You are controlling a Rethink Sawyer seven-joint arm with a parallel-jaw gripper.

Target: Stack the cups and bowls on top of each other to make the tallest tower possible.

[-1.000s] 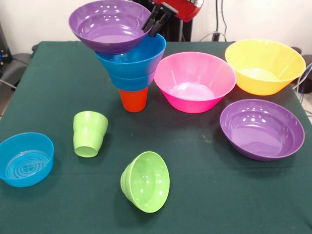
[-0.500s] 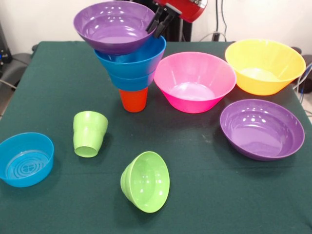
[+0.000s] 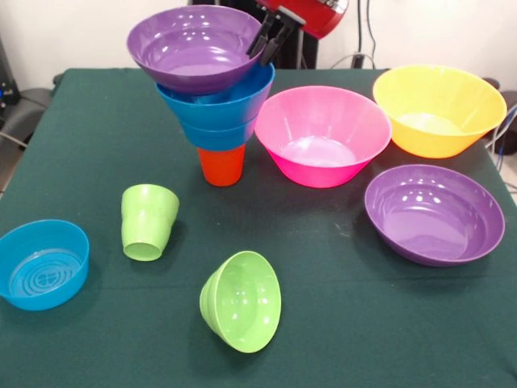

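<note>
1. The gripper reaches down from the top edge on the red arm, its two dark fingers pinched on the right rim of a purple bowl, one finger inside the rim and one outside.
2. That purple bowl sits atop the tower, tilted and shifted to the left of centre. Whether it rests fully in the bowl below cannot be told.
3. Beneath it, blue bowls are nested on an upright orange cup, which stands on the green table.
4. Just right of the tower sits the large pink bowl, then the yellow-orange bowl, with a second purple bowl in front.
5. Nearer the camera: a lime green cup, a small lime green bowl on its side, and a lone blue bowl at left.
6. The step in hand seems to be seating the purple bowl. Next, it likely needs centring and levelling before the fingers let go, or the narrow-based stack may tip.
</note>
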